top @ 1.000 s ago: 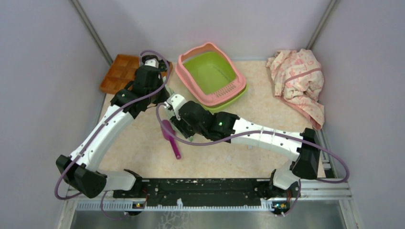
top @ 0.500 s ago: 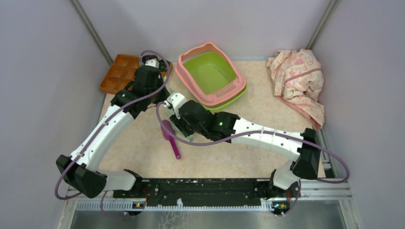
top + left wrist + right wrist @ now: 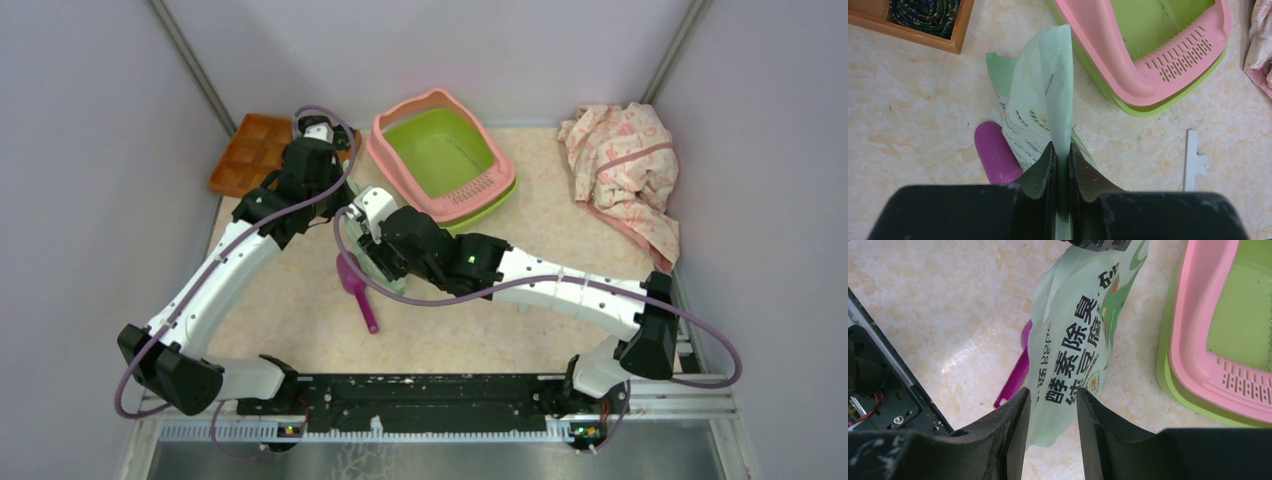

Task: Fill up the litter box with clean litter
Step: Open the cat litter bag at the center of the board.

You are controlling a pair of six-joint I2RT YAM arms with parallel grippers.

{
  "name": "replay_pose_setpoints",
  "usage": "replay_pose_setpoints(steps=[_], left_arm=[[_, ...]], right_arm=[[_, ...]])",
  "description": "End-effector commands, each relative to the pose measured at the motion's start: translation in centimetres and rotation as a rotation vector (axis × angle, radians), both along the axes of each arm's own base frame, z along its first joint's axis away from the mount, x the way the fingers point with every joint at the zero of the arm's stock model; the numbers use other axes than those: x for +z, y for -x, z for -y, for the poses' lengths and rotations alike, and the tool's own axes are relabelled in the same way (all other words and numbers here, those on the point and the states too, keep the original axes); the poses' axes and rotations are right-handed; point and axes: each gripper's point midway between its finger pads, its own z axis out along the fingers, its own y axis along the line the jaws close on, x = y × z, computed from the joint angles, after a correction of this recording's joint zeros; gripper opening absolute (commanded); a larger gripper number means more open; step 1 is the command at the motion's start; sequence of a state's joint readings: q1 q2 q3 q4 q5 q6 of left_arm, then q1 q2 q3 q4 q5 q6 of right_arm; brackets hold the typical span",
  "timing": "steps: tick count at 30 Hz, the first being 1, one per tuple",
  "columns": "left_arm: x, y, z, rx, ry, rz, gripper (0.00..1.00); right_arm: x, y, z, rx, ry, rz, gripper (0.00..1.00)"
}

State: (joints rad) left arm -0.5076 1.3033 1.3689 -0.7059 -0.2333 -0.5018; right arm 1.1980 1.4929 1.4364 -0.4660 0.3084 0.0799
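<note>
Left gripper (image 3: 1061,150) pinches thin edge of bag (image 3: 1040,95), jaws pressed tight on film. Right gripper (image 3: 1050,415) straddles bag's other end; we cannot tell whether it squeezes or only brackets it. Bag spans between both grippers, just short of litter box (image 3: 395,112), not touching it. Box sits far centre of table, green basin near bare. We see no litter; we judge it inside bag. Step in hand: positioning bag, pour not begun. Next move calls for carrying bag over pink rim, finding open end, then tipping without losing thin pinch.
</note>
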Motion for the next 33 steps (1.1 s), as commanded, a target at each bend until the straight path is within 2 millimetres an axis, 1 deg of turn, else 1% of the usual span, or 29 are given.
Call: replay_pose_setpoints(steps=[1, 20, 27, 33], left_arm=[[3.6, -0.7, 0.4, -0.006, 0.068, 0.121, 0.12], [3.6, -0.6, 0.3, -0.006, 0.067, 0.122, 0.12], [3.6, -0.5, 0.2, -0.006, 0.068, 0.122, 0.12], [3.7, -0.6, 0.3, -0.009, 0.069, 0.124, 0.12]], right_arm=[[3.4, -0.2, -0.7, -0.004, -0.087, 0.047, 0.40], [0.0, -0.3, -1.6, 0.003, -0.019, 0.011, 0.39], [-0.6, -0.8, -1.4, -0.021, 0.006, 0.014, 0.36], [-1.4, -1.3, -1.4, -0.047, 0.044, 0.014, 0.30]])
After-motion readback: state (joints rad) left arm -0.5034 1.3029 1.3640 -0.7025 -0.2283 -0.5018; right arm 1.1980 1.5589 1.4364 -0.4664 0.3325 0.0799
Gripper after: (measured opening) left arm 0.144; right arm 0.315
